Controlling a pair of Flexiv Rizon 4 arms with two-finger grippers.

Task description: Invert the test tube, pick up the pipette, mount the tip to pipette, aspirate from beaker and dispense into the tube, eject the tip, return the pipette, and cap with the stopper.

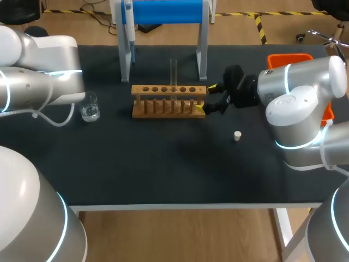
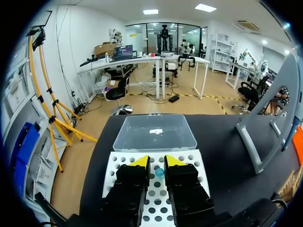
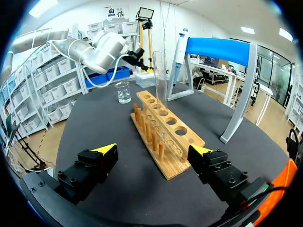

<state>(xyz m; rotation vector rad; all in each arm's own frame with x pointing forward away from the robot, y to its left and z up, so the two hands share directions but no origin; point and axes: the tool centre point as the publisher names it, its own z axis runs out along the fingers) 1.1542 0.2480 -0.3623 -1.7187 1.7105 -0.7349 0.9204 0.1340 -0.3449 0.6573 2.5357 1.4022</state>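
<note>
**Tube (image 1: 173, 71) upright in rack (image 1: 169, 101), pipette (image 1: 131, 38) next**

Stopper (image 1: 237, 135) lies alone on the table (image 1: 163, 174), nearest the robot and well apart from the rack. Just beyond it, the right gripper (image 1: 209, 101) sits at the rack's right end, jaws spread wide and holding nothing. Its wrist view shows the rack's near end between the fingers, with neither clearly touching it. The tube stands upright in a hole of the rack's back row, apart from both fingers. The beaker (image 1: 90, 106) rests off the rack's left end, beside the left arm. The left gripper (image 2: 157, 161) hovers over the tip box (image 2: 118, 165), jaws parted by a narrow gap and pinching nothing. A blue tip (image 2: 159, 172) shows below that gap. Farthest back, the pipette hangs at the left post of the stand (image 1: 203, 49).

With the tube seated upright, the inversion looks finished, and picking up the pipette appears to be the step in hand. That calls for a gripper to reach the stand, close on the pipette's body and lift it clear of its hanger without knocking the tube.
</note>
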